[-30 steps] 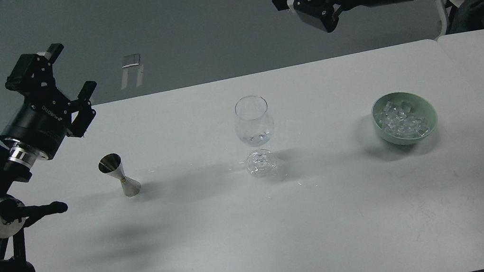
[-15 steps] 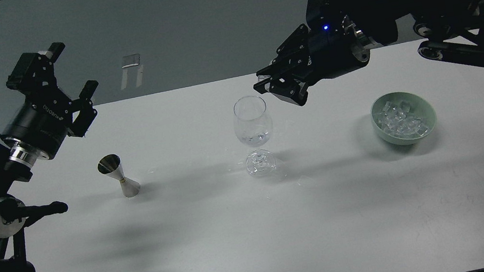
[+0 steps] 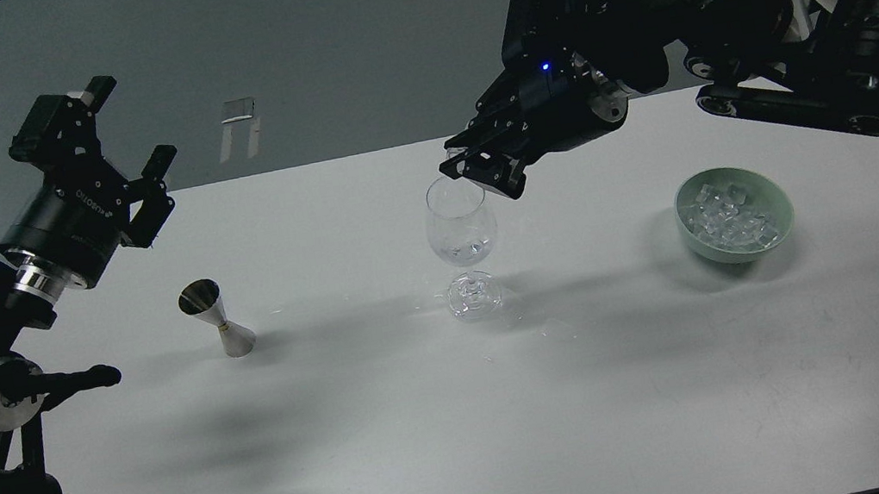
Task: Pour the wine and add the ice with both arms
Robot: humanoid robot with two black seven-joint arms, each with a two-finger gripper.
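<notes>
A clear wineglass stands mid-table with something clear and glinting low in its bowl. My right gripper hangs just above the glass's rim on its right side. Its fingers are closed together, and a small pale glassy piece, seemingly an ice cube, shows at the tips. More ice fills a green bowl on the right. A steel jigger stands on the left. My left gripper is open and empty, raised up and to the left of the jigger.
The white table has its far edge just behind the glass and a seam on the right near the bowl. My right arm spans the air above the bowl. Grey floor lies beyond the table.
My right arm has swung down and left from the upper right, bringing its gripper to just over the wineglass rim. The left arm, jigger, glass and bowl have not moved.
</notes>
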